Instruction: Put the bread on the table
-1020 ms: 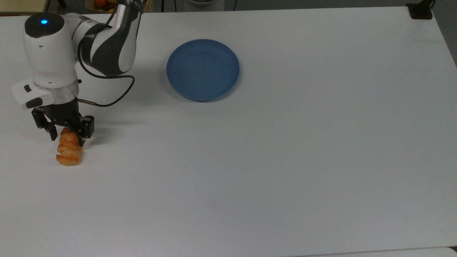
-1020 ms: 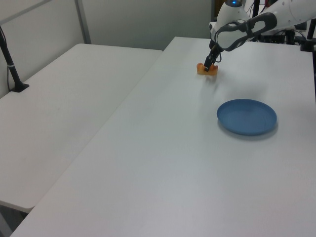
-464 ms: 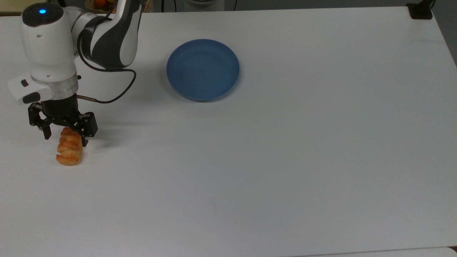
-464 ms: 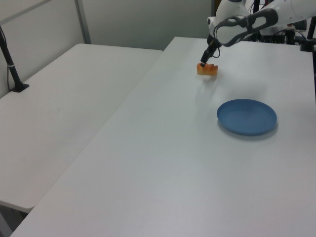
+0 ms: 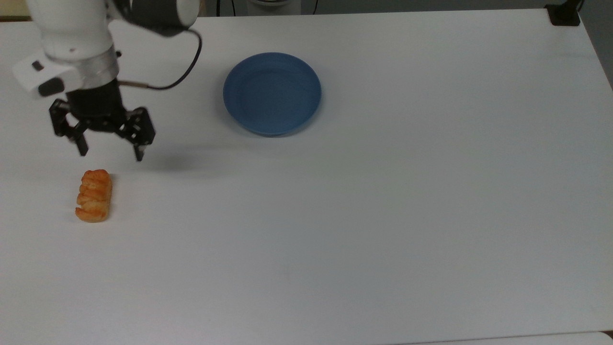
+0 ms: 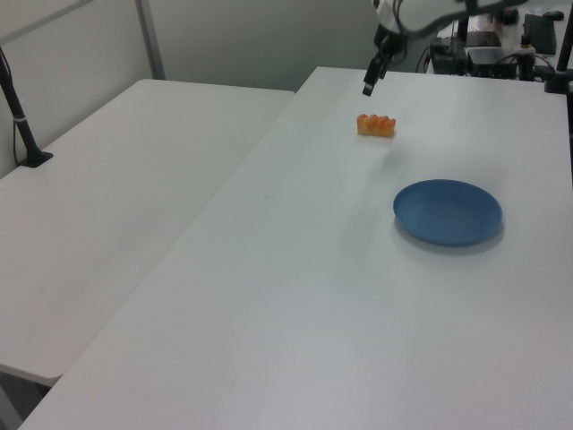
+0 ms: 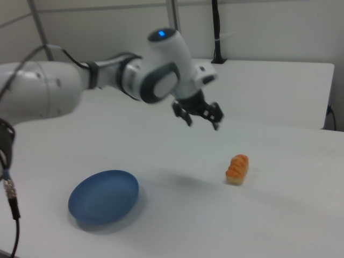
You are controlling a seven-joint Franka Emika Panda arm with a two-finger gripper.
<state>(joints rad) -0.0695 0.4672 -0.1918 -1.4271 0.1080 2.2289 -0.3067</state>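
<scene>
The bread (image 5: 94, 195), a small golden-orange ridged roll, lies flat on the white table (image 5: 383, 215) near the top view's left edge. It also appears in the left view (image 6: 376, 124) and the right view (image 7: 237, 167). My gripper (image 5: 111, 152) hangs open in the air above the table, clear of the bread and nearer the top view's upper edge, with nothing between its fingers. In the right view the gripper (image 7: 202, 122) floats well above the roll, and in the left view the gripper (image 6: 368, 88) sits above and behind it.
A round blue plate (image 5: 272, 93) with nothing on it rests on the table, right of the gripper in the top view. A second white table (image 6: 116, 170) stands on the left view's left. A black clamp (image 5: 564, 14) sits at the far right corner.
The gripper let go of the bread, opened wider and rose up and away from it. The bread stayed where it lay on the table.
</scene>
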